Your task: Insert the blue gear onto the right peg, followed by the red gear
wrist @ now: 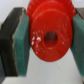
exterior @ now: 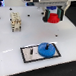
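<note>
The blue gear point(exterior: 46, 49) lies flat on the grey, black-bordered plate point(exterior: 29, 55), toward the exterior view's right; the right peg sticks up through it. A short dark pin point(exterior: 31, 51) stands to its left on the plate. My gripper point(exterior: 53, 18) hangs well above the table, behind the plate, shut on the red gear point(exterior: 53, 18). In the wrist view the red gear point(wrist: 49, 34) fills the frame, its centre hole showing, pinched between the two teal finger pads point(wrist: 21, 46).
A white and dark blocky object point(exterior: 16, 22) stands on the white table point(exterior: 10, 41) at the exterior view's left. The table edge runs along the lower right, dark floor beyond it.
</note>
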